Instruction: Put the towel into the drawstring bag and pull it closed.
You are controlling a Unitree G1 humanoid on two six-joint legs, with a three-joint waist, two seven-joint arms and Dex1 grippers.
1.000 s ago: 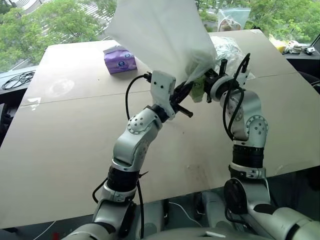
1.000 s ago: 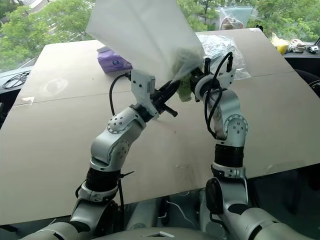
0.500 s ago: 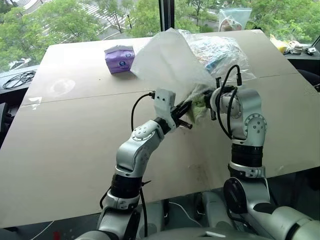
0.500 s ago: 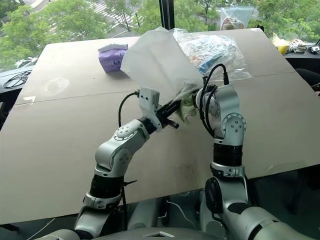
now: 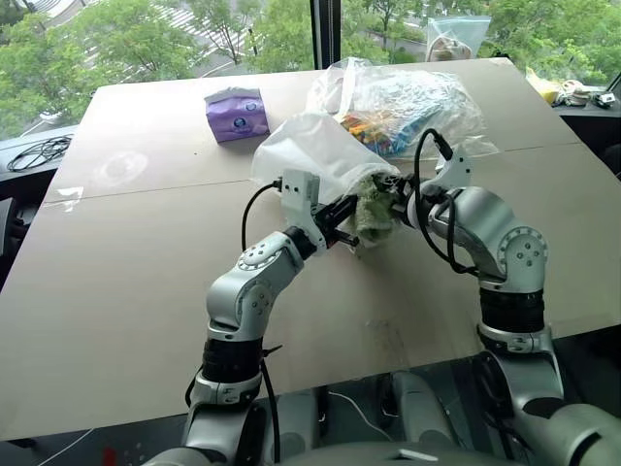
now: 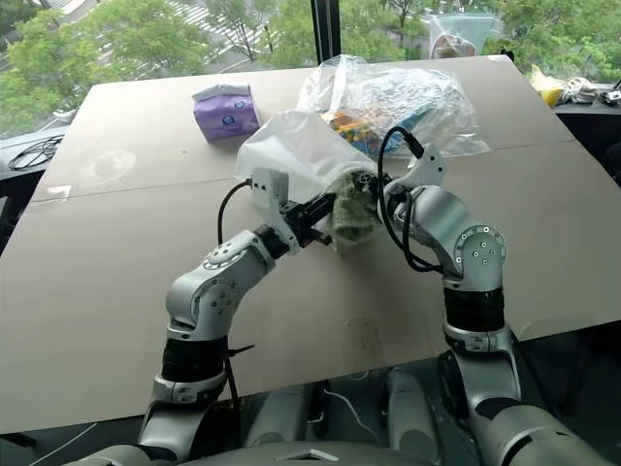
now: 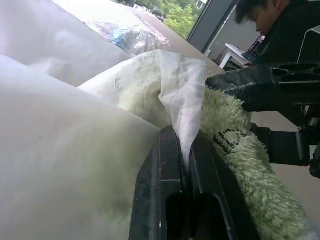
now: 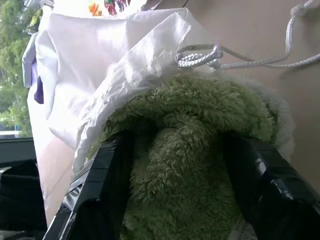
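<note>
The left tool (image 7: 187, 160) was pinched shut on a fold of the drawstring bag (image 5: 310, 150) at its mouth, the thin white fabric rising from between its black fingers (image 7: 150, 200). The right tool (image 8: 175, 160) stood with its jaws spread wide to either side of the towel (image 8: 185, 130), the fingers flanking the pile rather than visibly squeezing it; whether they had any grip on it I cannot tell.

The step in hand looked to be seating the towel fully inside the bag. To do that well, the left tool would need to hold the hem firm and keep the mouth lifted off the surface (image 5: 146, 243), while the right drew clear without dragging the nubbly cloth out again. The cord (image 8: 200, 55), looped just beside the mouth and trailing over the surface, would then want a clean catch.

The towel was pale green, fluffy and bunched, lying partly in the bag's mouth between the two tools, a good lump of it exposed outside the hem. The bag was white, translucent and crumpled, slumped on the surface in front of a clear plastic bag (image 5: 408, 92) of colourful items.
</note>
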